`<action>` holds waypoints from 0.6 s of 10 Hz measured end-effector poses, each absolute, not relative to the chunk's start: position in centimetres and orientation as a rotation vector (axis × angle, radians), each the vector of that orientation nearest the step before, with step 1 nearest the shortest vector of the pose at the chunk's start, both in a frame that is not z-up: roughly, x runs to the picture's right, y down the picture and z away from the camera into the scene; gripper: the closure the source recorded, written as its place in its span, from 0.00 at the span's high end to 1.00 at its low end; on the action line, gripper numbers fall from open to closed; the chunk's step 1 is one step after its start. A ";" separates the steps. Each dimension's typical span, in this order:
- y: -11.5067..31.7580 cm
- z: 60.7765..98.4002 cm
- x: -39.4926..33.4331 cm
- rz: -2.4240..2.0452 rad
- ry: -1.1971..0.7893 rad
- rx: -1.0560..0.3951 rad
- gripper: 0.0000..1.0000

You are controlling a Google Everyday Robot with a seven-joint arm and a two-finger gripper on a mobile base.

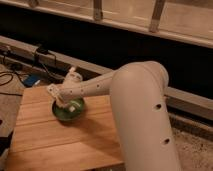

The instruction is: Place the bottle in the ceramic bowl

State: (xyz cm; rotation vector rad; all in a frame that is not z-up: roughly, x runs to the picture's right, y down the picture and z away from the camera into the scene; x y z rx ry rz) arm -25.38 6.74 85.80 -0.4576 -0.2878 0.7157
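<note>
The green ceramic bowl [67,113] sits on the wooden table [60,145] toward its far left part. My gripper [65,104] hangs right over the bowl, at the end of the white arm [100,87] that reaches in from the right. A small white object [75,106] that looks like the bottle shows at the bowl, just under the gripper; I cannot tell whether it rests in the bowl or is held.
A big white arm link [145,115] fills the right foreground. Black cables and a blue object [30,80] lie on the floor left of the table. A low ledge [30,50] and a dark wall run behind.
</note>
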 end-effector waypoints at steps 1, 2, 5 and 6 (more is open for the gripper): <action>6.7 85.8 -25.4 0.716 -0.288 -0.457 0.25; 6.7 85.8 -25.4 0.716 -0.288 -0.457 0.37; 6.7 85.8 -25.4 0.716 -0.288 -0.457 0.65; 6.7 85.8 -25.4 0.716 -0.288 -0.457 0.74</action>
